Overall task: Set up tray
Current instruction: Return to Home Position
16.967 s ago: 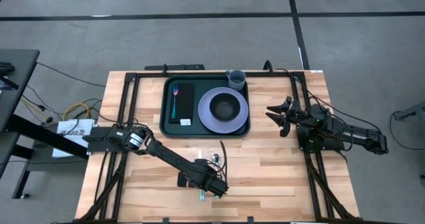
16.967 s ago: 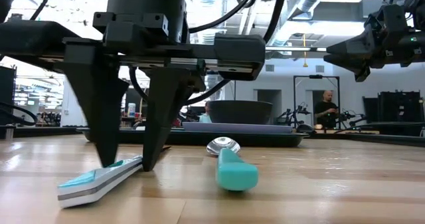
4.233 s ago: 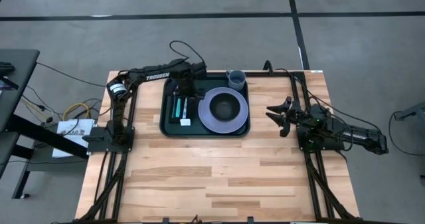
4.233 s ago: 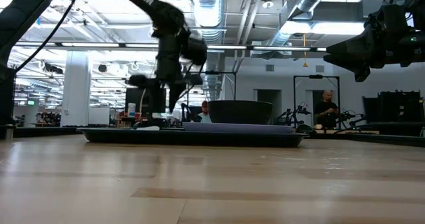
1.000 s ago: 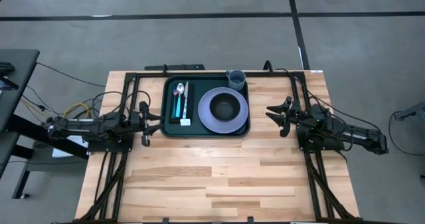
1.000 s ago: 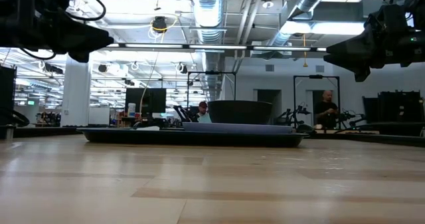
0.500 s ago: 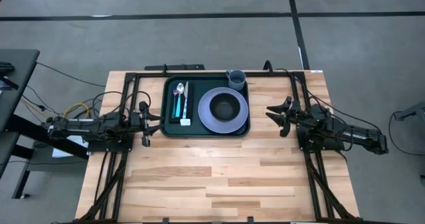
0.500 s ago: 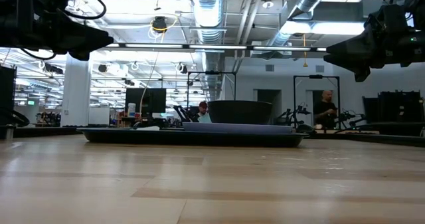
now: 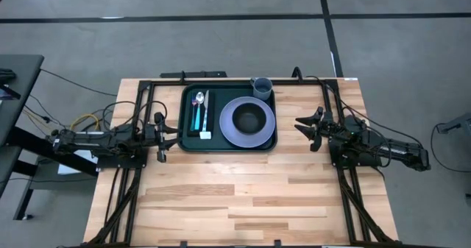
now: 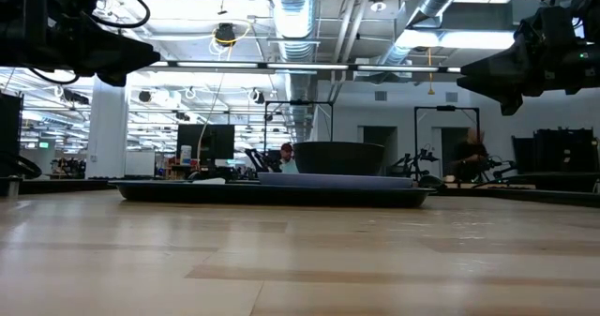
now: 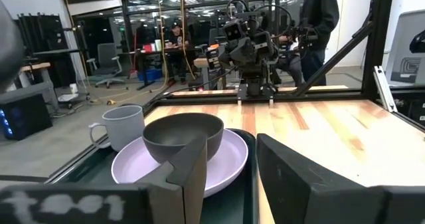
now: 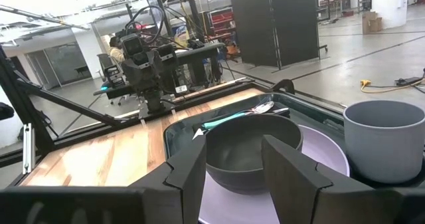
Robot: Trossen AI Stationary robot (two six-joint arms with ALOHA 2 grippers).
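Note:
The dark green tray (image 9: pixel 228 148) lies flat on the far middle of the wooden table. On it a dark grey bowl (image 9: pixel 250 118) sits on a lavender plate (image 9: pixel 234 132). A grey cup (image 9: pixel 262 87) stands in the tray's far right corner. Teal-handled cutlery (image 9: pixel 197 118) lies on a black strip (image 9: pixel 210 117) along its left side. My left gripper (image 9: pixel 163 136) hangs open above the table, left of the tray, pointing level at it. My right gripper (image 9: pixel 307 132) hangs open right of the tray, also level. Neither has anything between its fingers.
Black frame rails (image 9: pixel 140 115) run along the table's left, right and far sides. The near half of the table top (image 9: pixel 235 204) is bare wood. Beyond the table, the wrist and low views show a workshop with people (image 11: pixel 319 24) and other robot stands.

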